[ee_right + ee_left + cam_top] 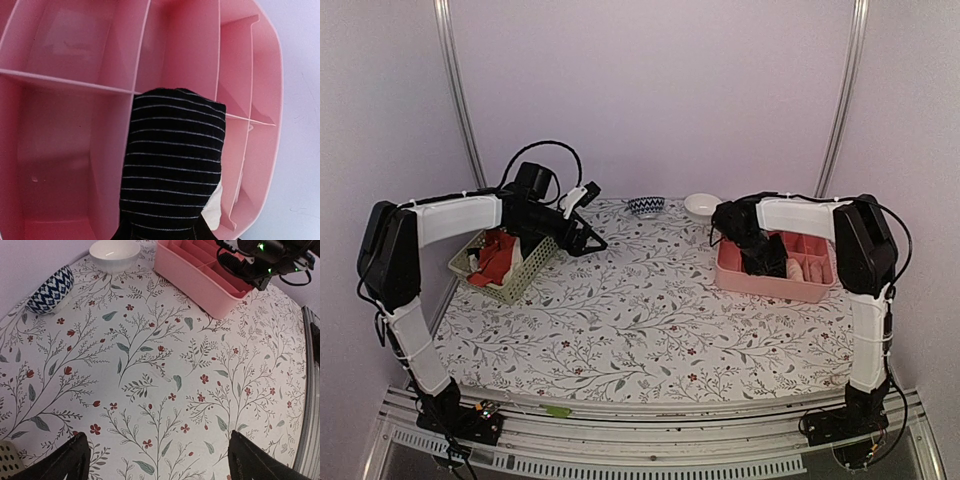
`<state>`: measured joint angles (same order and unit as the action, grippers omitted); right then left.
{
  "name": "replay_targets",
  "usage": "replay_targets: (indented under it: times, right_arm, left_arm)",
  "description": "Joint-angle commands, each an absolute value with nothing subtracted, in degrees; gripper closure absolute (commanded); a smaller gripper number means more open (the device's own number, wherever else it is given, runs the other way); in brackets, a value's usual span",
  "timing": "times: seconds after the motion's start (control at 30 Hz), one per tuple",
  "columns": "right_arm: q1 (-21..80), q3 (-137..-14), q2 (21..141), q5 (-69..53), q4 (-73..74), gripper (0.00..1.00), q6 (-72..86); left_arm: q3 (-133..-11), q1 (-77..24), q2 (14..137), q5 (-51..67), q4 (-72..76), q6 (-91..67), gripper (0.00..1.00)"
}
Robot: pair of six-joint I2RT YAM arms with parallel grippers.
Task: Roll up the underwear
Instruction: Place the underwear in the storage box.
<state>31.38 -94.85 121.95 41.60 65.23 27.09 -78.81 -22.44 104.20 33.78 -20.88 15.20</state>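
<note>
Above the pink tray [775,288], overhead, my right gripper [761,255] hangs; red-orange underwear [498,258] waits in the basket [520,283] near my left gripper [588,240]; left wrist: jaws wide, empty, ready to fetch; right wrist: jaws pinched on rolled black underwear [172,160], poised over a compartment.

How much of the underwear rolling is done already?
Done: the black underwear looks rolled into a bundle. In hand: the right tool holds it over the pink tray, not yet dropped into a compartment. Left: the red-orange underwear lies crumpled in the green basket, seemingly unrolled, and the left tool hangs open and empty above the table.
</note>
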Motion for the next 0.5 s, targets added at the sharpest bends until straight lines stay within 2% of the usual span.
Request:
replay_targets:
  times: [0.0, 0.3, 0.47]
  right_arm:
    - [31.4, -88.6, 120.6, 28.8, 56.7, 1.0, 26.5]
    - [22.5, -73.3, 110.3, 7.9, 41.3, 1.0, 27.2]
    - [16.8, -69.7, 107.9, 4.9, 39.1, 1.0, 25.5]
  left_arm:
    - [-79.6, -22.2, 104.1, 34.0, -21.2, 15.8, 0.04]
    - [-80.3, -22.2, 103.1, 35.1, -22.4, 15.8, 0.04]
    - [-80.3, -22.2, 102.9, 35.1, -22.5, 15.8, 0.04]
